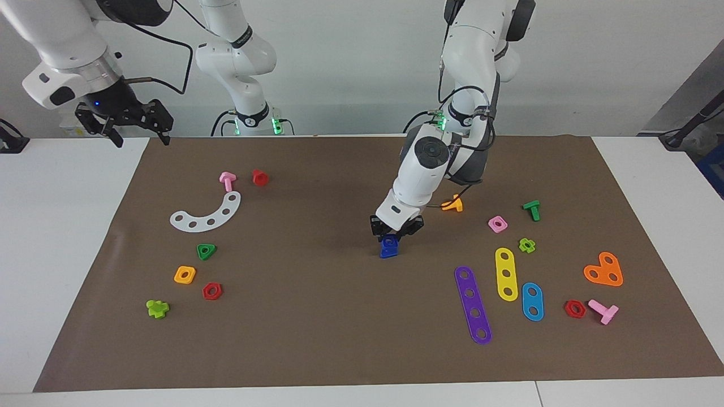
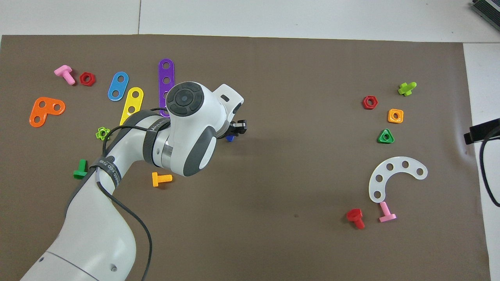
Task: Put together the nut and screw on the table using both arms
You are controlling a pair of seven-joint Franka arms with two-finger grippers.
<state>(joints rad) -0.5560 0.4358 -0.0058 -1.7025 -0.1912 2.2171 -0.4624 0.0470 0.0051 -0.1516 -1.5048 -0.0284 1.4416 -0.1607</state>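
A dark-blue piece [image 1: 389, 247] stands on the brown mat [image 1: 317, 339] of the table, near its middle. It shows a square top with a round hole like the nut; I cannot tell the screw apart from it. My left gripper [image 1: 396, 234] is down at the top of this piece. In the overhead view the left arm's wrist covers most of it and only a blue tip [image 2: 230, 137] peeks out by the gripper [image 2: 237, 128]. My right gripper [image 1: 141, 137] waits open and empty, raised by the middle of the mat's edge at the right arm's end; it also shows in the overhead view [image 2: 482, 132].
Toward the left arm's end lie an orange bolt [image 1: 453, 204], pink nut [image 1: 497, 224], green bolt [image 1: 531, 210], and purple [image 1: 473, 305], yellow [image 1: 506, 273] and blue [image 1: 532, 301] strips. Toward the right arm's end lie a white arc [image 1: 207, 215], green triangular nut [image 1: 206, 251] and orange nut [image 1: 185, 275].
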